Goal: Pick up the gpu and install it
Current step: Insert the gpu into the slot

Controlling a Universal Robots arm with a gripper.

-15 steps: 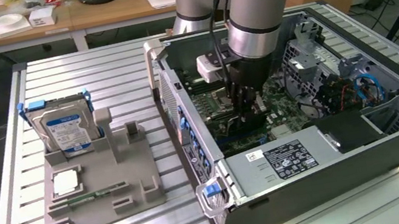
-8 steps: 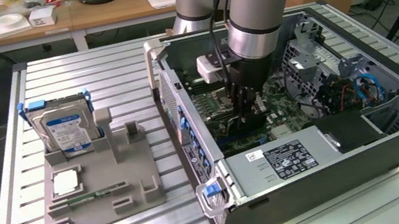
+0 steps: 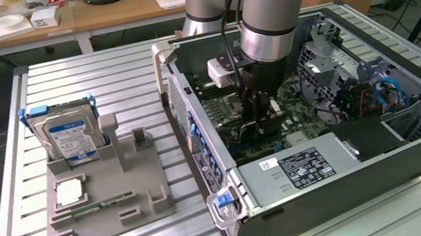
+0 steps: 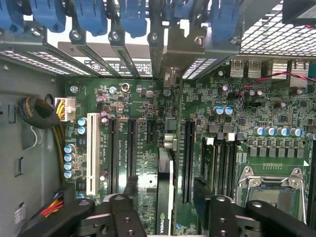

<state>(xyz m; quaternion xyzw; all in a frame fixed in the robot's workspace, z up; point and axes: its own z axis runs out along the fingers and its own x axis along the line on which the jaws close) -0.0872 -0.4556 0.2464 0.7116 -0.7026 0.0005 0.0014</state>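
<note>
The gripper (image 4: pixel 165 195) hangs inside the case (image 3: pixel 390 154), low over the motherboard (image 4: pixel 148 123). Its fingers (image 4: pixel 129 190) stand spread, one on each side of the gpu (image 4: pixel 165 197), gripping nothing. The gpu stands on edge in a slot of the motherboard, directly between the fingers, its long axis running along the slot toward the bracket bay (image 4: pixel 170 54) at the case's rear wall.

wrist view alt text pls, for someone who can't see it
Looking down into an open computer case, the gripper straddles the gpu, a dark card standing edge-on in the green motherboard, its fingers apart either side.
</note>
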